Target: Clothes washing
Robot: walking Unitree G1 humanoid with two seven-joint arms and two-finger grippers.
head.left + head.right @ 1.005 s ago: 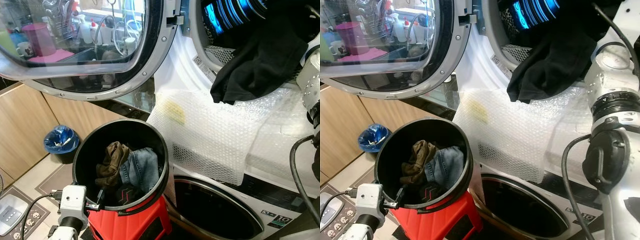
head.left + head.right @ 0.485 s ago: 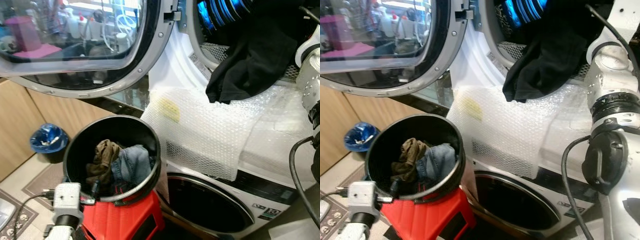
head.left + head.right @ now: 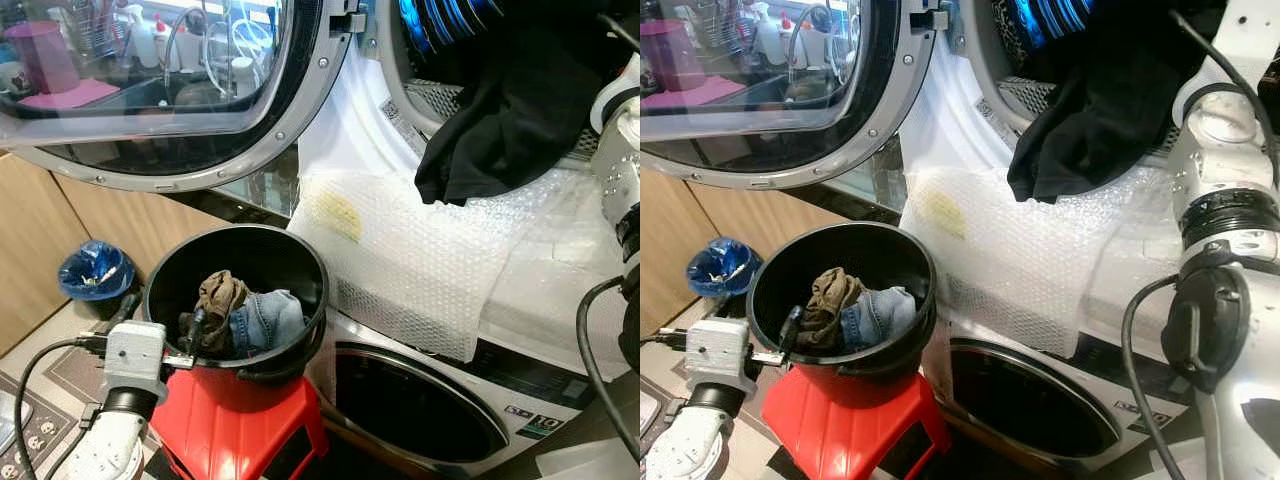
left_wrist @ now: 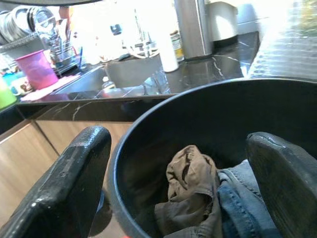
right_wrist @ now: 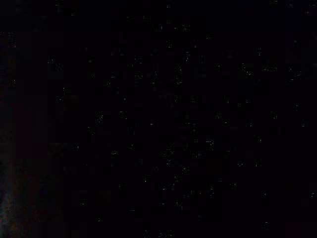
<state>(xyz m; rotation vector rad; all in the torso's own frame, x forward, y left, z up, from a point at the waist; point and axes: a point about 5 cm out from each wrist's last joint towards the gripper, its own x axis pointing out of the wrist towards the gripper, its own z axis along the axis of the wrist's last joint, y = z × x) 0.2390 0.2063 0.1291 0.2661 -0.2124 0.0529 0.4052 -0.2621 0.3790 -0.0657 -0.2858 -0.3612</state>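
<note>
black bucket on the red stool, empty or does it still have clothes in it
Not empty. The round black plastic bucket holds a crumpled olive-brown garment and folded blue denim jeans low inside, well below the rim.

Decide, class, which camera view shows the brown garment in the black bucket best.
The left wrist view: the brown garment sits close and sharp between the open left gripper fingers. Both eye views show it smaller, beside the jeans in the black bucket. The right wrist view is dark.

glossy black plastic bucket (image 3: 300, 262), denim (image 3: 268, 318)
</note>
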